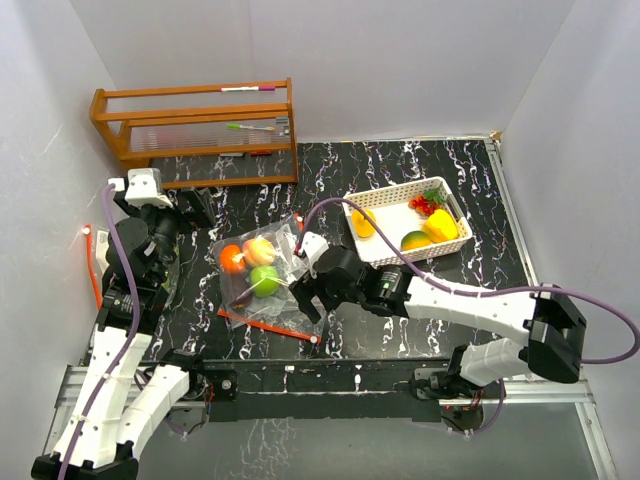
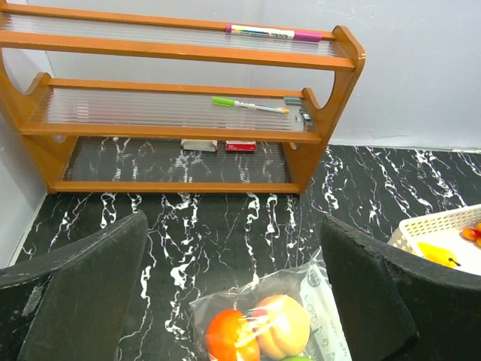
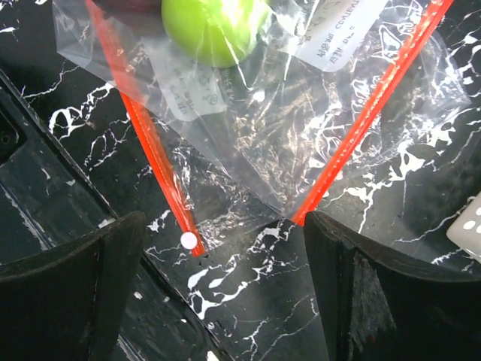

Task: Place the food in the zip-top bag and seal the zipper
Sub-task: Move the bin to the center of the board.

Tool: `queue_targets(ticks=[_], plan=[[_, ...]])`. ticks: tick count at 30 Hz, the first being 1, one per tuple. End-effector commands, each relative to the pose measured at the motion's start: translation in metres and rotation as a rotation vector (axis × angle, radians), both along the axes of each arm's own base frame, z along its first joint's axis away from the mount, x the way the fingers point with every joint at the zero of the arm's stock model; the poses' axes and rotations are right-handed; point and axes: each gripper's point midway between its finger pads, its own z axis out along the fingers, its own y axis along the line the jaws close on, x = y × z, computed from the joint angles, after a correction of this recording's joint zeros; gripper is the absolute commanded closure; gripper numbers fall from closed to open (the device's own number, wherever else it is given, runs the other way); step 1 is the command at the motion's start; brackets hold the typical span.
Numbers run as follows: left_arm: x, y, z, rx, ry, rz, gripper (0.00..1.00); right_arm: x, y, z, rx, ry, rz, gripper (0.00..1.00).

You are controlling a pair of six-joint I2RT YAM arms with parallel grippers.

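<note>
Hovering over the mouth of the bag (image 1: 262,285), the right gripper (image 3: 225,256) has its fingers spread apart and holds nothing. The left gripper (image 2: 233,248), at the left of the top view, is likewise spread and empty, just beyond the bag's far end.

Hazards, as judged from this position:
- The two red zipper strips (image 3: 143,128) lie splayed in a V. Pinching at one point only would likely leave them misaligned and the seal partial.
- The bag lies loose on the glossy table (image 1: 400,320). A sideways press may drag it rather than close it.
- The mouth is open, so a tug could roll food out.

Contents:
- Bag, centre of the top view: a green fruit (image 3: 214,26), an orange fruit (image 2: 229,335) and a peach (image 2: 282,323).
- Basket (image 1: 390,190), upper right: a yellow pepper (image 1: 440,224), a yellow fruit (image 1: 364,222), red pieces (image 1: 426,203) and a two-tone fruit (image 1: 416,240).
</note>
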Motion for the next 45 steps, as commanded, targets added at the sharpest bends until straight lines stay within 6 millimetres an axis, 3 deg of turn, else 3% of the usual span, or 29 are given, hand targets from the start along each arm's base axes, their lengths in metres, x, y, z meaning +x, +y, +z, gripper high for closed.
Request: queue_targets(ticks=[1, 5, 9, 18, 22, 25, 28, 34, 36, 41, 45], plan=[[-0.002, 0.000, 0.006, -0.005, -0.021, -0.003, 0.03, 0.003, 0.023, 0.009, 0.081, 0.041, -0.017, 0.11], [-0.003, 0.001, 0.005, 0.000, -0.022, 0.001, 0.03, 0.007, 0.006, -0.018, 0.007, 0.066, -0.118, 0.10], [-0.002, 0.001, 0.002, -0.001, -0.019, 0.000, 0.03, 0.005, 0.014, -0.023, 0.035, 0.072, -0.069, 0.09], [-0.001, 0.002, 0.002, 0.012, -0.017, 0.002, 0.03, 0.034, 0.005, -0.069, -0.170, 0.034, -0.127, 0.06], [-0.003, 0.003, 0.004, 0.024, -0.023, 0.008, 0.03, 0.054, 0.000, -0.076, -0.184, 0.022, -0.169, 0.05], [-0.003, 0.004, 0.004, 0.027, -0.025, 0.012, 0.03, 0.065, 0.007, -0.072, -0.129, 0.004, -0.158, 0.06], [-0.001, 0.003, 0.001, 0.029, -0.021, 0.010, 0.03, 0.072, 0.015, -0.067, -0.109, -0.026, -0.137, 0.17], [-0.001, 0.004, -0.001, 0.028, -0.018, 0.012, 0.03, 0.077, 0.039, -0.067, -0.088, -0.018, -0.040, 0.65], [-0.001, 0.004, -0.002, 0.029, -0.017, 0.014, 0.03, 0.081, 0.048, -0.063, -0.072, -0.026, -0.026, 0.91], [-0.003, 0.004, -0.001, 0.029, -0.019, 0.013, 0.03, 0.105, 0.093, -0.014, 0.088, -0.143, 0.025, 0.92], [-0.003, 0.004, 0.000, 0.026, -0.023, 0.010, 0.03, 0.134, 0.141, 0.051, 0.300, -0.277, 0.071, 0.92]])
